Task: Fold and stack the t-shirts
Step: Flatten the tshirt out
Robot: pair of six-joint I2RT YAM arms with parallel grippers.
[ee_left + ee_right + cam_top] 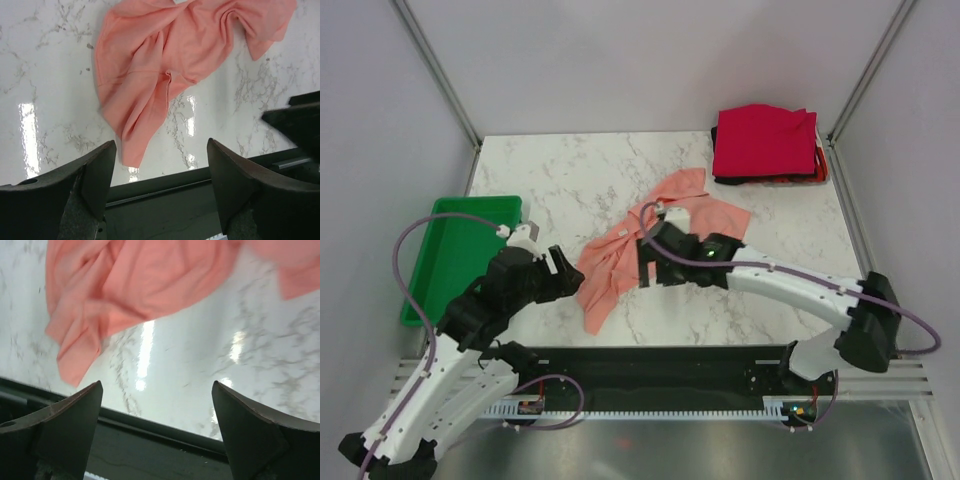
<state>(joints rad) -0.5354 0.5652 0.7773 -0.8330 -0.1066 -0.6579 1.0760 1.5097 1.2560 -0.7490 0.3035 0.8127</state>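
Judging progress from how things are lying, I am counting most of the job as done: a stack of folded t-shirts, crimson on top with black and orange-red edges showing beneath, is sitting well beyond my right claw, off toward the far corner of the marble table. The salmon-pink t-shirt is what is remaining. It is lying crumpled and twisted, not yet folded, just ahead of both claws, with its narrow lower end pointing toward the left claw. Both claws are standing spread wide with nothing between their fingers, so neither is gripping cloth. The green tray is sitting off to the outer side of the left claw, unused. I am reckoning that flattening, folding and carrying this shirt onto the stack are all outstanding.
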